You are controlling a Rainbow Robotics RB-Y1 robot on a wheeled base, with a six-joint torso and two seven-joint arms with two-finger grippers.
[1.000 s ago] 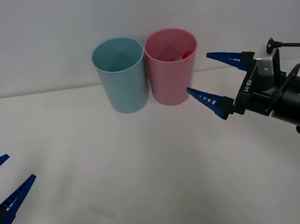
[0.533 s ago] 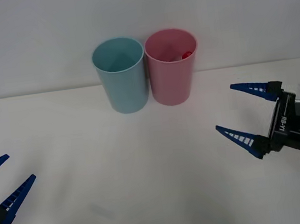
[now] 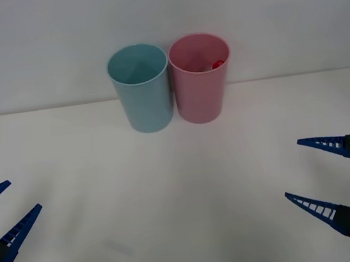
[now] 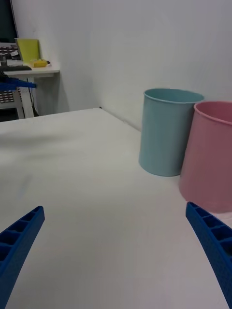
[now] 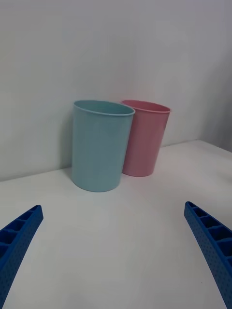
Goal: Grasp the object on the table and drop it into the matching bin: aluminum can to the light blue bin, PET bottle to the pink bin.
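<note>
A: Where is the bottle in relation to the arms?

B: It already sits inside the pink bin; just a red cap peeks over the near right rim in the front view. Its long axis cannot be told, since the body is hidden by the bin wall. From the right end effector the bin lies forward and toward the robot's left, well apart. The left end effector is raised at the left edge of the worktop, farther from that bin than the right one.

A: And the fingers?

B: Both end effectors are spread wide and hold nothing. Each wrist view has its own 2 blue fingers at the corners with bare worktop between them.

A: The count?

B: 1 bottle, 2 bins: 1 pink, 1 light blue bin, standing upright just beside each other, the blue on the robot's left. 2 end effectors. I judge the sorting done, with no grasp left to make.
</note>
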